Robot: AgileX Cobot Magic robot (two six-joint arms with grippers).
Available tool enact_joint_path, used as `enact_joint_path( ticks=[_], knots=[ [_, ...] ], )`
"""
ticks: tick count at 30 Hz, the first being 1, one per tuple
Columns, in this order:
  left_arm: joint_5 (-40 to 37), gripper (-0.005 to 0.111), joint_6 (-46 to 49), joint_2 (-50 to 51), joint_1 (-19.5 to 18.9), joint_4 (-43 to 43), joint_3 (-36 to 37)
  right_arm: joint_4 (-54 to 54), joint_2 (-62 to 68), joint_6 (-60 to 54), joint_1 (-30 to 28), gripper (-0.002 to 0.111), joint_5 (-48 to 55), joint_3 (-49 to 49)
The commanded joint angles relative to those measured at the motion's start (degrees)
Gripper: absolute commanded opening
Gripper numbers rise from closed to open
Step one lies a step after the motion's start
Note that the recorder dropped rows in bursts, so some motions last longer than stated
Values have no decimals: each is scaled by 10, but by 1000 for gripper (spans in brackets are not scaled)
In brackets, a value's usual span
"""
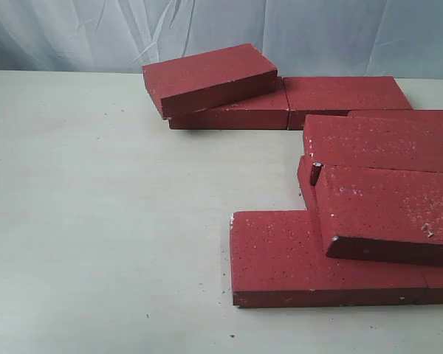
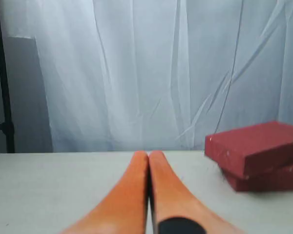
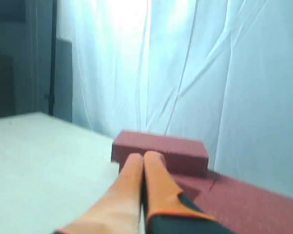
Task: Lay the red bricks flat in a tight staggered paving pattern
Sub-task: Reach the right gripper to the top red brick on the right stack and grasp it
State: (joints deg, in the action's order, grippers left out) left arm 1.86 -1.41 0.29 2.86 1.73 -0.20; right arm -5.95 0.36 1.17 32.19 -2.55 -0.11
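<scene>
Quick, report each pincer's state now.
Left pincer: closed, fingers pressed together, holding nothing.
Right pincer: closed, holding nothing, tips pointing toward a red brick.

Bright backlit curtain (image 3: 132, 39) glares in the soft, blurry right wrist view.

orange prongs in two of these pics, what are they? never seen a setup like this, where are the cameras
This is a robot with two arms, each ending in a two-pronged orange gripper. The wide picture comes from a camera off the arms. It looks at a pale table with red bricks lying loosely, several overlapping, and one tilted brick resting on another. The other two pictures come from cameras on the wrists. They show the left gripper and the right gripper, both shut and holding nothing.
</scene>
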Motion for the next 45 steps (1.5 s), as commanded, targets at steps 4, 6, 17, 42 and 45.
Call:
enact_joint_path(
  ticks=[4, 6, 17, 42, 45],
  knots=[
    [94, 0, -3, -3, 1, 63, 2, 32, -4, 44, 0, -1, -190, 1],
    [94, 0, -3, -3, 1, 67, 2, 32, -4, 53, 0, -1, -220, 1],
    [120, 0, -61, -3, 1, 67, 2, 146, 43, -12, 0, -1, -292, -37],
    [70, 0, -52, -3, 1, 8, 2, 275, 772, -473, -72, -1, 293, -717],
    [70, 0, -52, -3, 1, 8, 2, 241, 821, -432, -135, -1, 420, -757]
  ],
)
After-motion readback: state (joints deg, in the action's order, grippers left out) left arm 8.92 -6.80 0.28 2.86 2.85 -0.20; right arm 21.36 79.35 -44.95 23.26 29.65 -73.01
